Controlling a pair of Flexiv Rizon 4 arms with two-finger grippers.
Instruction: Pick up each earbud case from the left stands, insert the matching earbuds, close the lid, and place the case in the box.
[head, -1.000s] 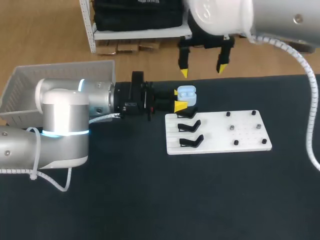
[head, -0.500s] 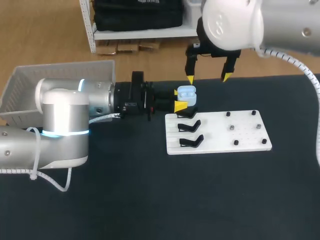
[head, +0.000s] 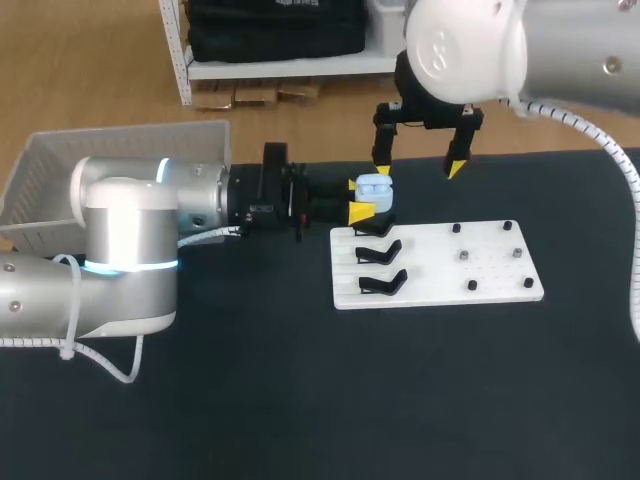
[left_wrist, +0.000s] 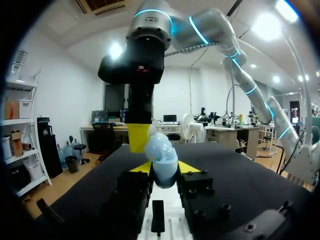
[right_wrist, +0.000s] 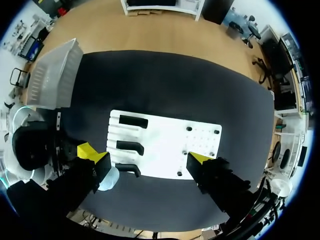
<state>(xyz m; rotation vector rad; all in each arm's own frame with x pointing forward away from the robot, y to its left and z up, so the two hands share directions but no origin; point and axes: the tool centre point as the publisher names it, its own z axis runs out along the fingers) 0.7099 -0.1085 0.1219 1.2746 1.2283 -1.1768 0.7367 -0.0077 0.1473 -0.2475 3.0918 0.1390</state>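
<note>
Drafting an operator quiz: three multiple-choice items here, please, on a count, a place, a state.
1. How many black stands on the white board? A one; B five; C three.
2. The earbud case is: A on the board; B in the left end effector; C in the right end effector.
3. The right end effector is: A open; B shut on the case; C shut on a stand.
C, three show; B, its yellow tips flank the case; A, its tips stand wide apart.
</note>
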